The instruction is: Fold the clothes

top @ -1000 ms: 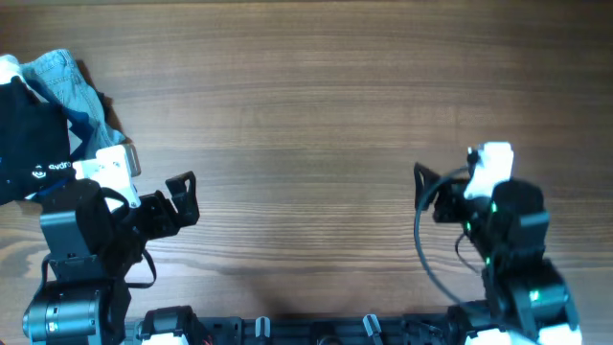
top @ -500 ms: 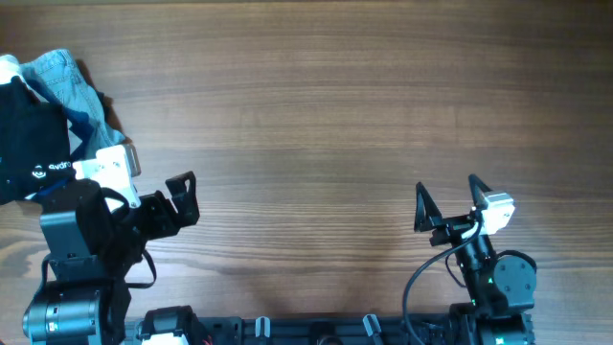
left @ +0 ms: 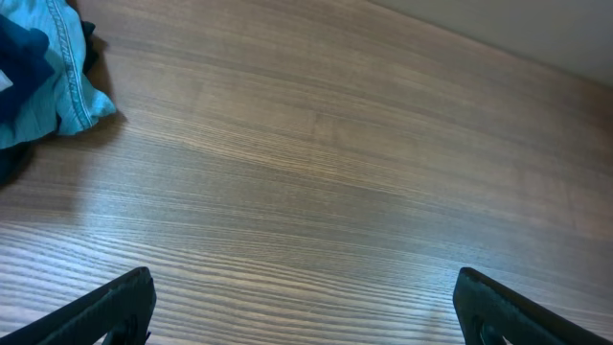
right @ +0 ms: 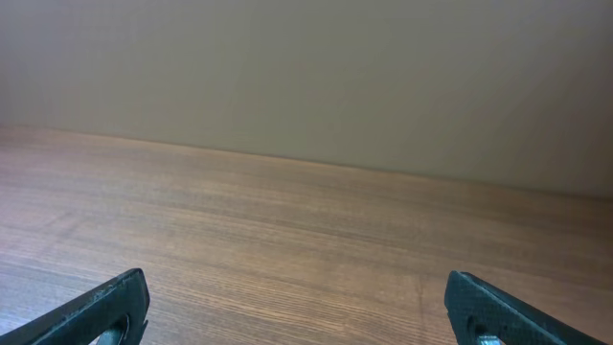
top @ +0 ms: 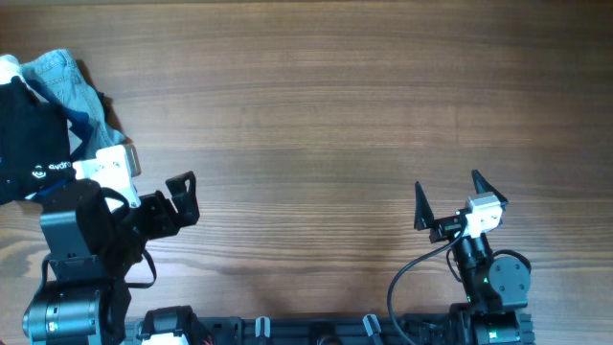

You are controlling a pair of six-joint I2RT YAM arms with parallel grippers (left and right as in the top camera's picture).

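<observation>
Two grippers are raised well above the table by its near edge. The left gripper point(top: 184, 199) points toward the middle with its fingers apart, gripping nothing. The right gripper point(top: 448, 192) faces out over bare wood, its fingers spread wide. The clothes point(top: 43, 105), a crumpled heap of dark and light-blue fabric, lie at the table's far-left edge, near the left gripper but not touching it.

Right gripper point(top: 447, 192) has drawn back toward its base, jaws now spread wide, table point(top: 326, 115) showing between them.
</observation>
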